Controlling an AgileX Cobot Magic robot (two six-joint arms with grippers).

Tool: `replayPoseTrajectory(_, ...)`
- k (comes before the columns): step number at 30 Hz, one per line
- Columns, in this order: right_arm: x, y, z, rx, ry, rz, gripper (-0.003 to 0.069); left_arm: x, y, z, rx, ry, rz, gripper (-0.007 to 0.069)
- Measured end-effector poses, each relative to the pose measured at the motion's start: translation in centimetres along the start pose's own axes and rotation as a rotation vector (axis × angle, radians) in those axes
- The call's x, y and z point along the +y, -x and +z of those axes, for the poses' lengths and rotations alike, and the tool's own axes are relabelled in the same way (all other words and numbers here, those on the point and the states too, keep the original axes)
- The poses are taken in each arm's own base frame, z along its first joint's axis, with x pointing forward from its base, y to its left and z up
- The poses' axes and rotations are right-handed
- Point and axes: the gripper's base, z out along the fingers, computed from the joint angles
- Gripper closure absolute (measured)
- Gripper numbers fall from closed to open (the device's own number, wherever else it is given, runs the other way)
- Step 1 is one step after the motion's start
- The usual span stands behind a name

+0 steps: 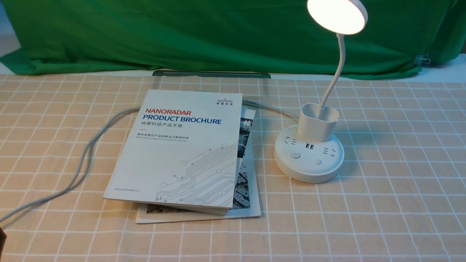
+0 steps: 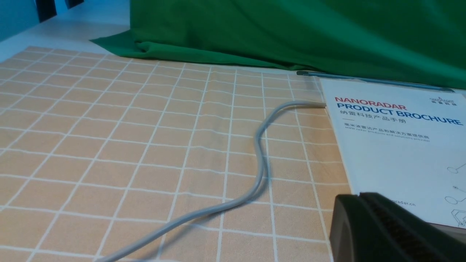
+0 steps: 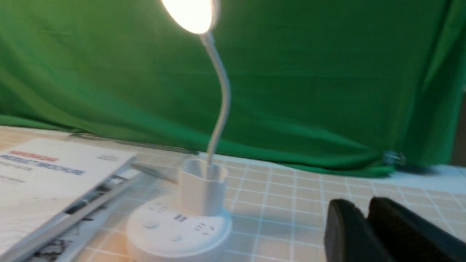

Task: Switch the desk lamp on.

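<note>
The white desk lamp stands right of centre on the checked cloth. Its round base point(image 1: 308, 158) has sockets and two buttons point(image 1: 295, 155), and its cup holder point(image 1: 318, 122) sits behind them. Its disc head point(image 1: 336, 15) glows brightly. In the right wrist view the lamp base point(image 3: 178, 227) and its lit head point(image 3: 189, 14) also show. My right gripper point(image 3: 364, 205) is part open and empty, apart from the lamp, beside it. My left gripper point(image 2: 358, 195) is shut and empty, low near the brochure's corner. Neither gripper shows clearly in the front view.
A white product brochure point(image 1: 182, 145) lies on a second booklet point(image 1: 251, 203), left of the lamp. The lamp's grey cable point(image 1: 87, 156) loops across the cloth on the left and also shows in the left wrist view point(image 2: 260, 160). Green cloth point(image 1: 182, 36) hangs at the back.
</note>
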Motion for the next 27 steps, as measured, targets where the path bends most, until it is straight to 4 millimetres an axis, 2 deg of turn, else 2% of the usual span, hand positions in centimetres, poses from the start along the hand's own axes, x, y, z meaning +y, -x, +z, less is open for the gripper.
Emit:
replayPoseTrajectory(2, -0.3, -0.8, -0.1, 0.013, -0.056, 0.005, 0.0501, 0.0, 0.0, 0.0, 0.0, 0.0, 0.002, 0.0603)
replayPoseTrajectory(6, -0.8, -1.1, -0.4, 0.011, -0.134, 0.015, 0.0493, 0.0, 0.0, 0.0, 0.0, 0.001, 0.004, 0.0603)
replayPoseTrajectory(19, -0.9, -2.9, -0.9, 0.188, -0.153, 0.037, 0.0459, 0.0, 0.0, 0.0, 0.0, 0.002, 0.007, 0.0603)
replayPoseTrajectory(27, -0.9, -3.0, -0.9, 0.207, -0.155, 0.039, 0.0439, 0.0, 0.0, 0.0, 0.0, 0.004, 0.017, 0.0603)
